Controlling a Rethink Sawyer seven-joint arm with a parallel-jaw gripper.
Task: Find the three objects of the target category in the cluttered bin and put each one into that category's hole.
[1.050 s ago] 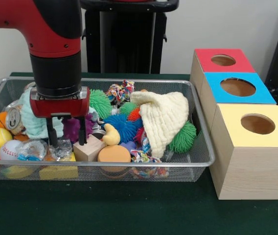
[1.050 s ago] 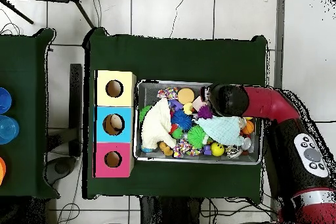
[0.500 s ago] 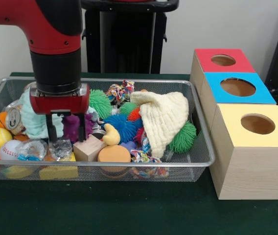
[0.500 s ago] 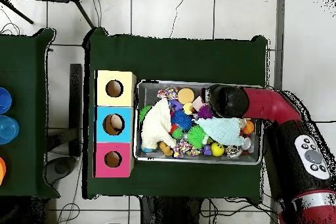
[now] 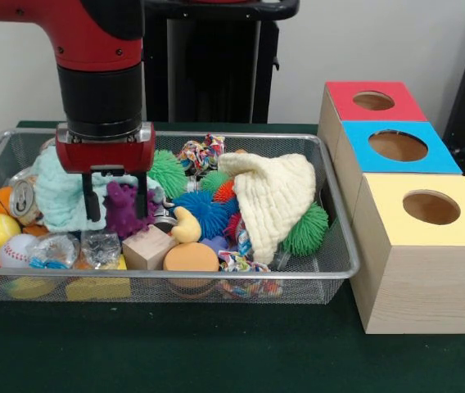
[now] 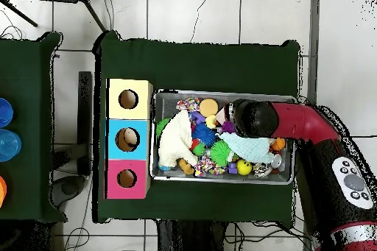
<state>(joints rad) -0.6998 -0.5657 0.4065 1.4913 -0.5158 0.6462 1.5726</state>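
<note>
**Front view: gripper open above purple toy in crowded bin**

Front view shows the wire mesh bin (image 5: 331, 264) on the green table (image 5: 216, 352), packed with toys and cloths. Beside it stand three wooden boxes, each with a round hole: the red-topped box (image 5: 373, 101), the blue-topped box (image 5: 398, 146) and the yellow-topped box (image 5: 431, 208). A cream cloth (image 5: 275, 196) is draped over spiky balls in the bin's middle. A pale green cloth (image 5: 56, 195) lies behind the gripper (image 5: 115, 209), whose two black fingers (image 5: 93, 201) stand apart and hold nothing, flanking the top of a purple spiky toy (image 5: 123, 211). Just below sit a wooden block (image 5: 148, 249) and a crumpled clear wrapper (image 5: 100, 247).
</note>
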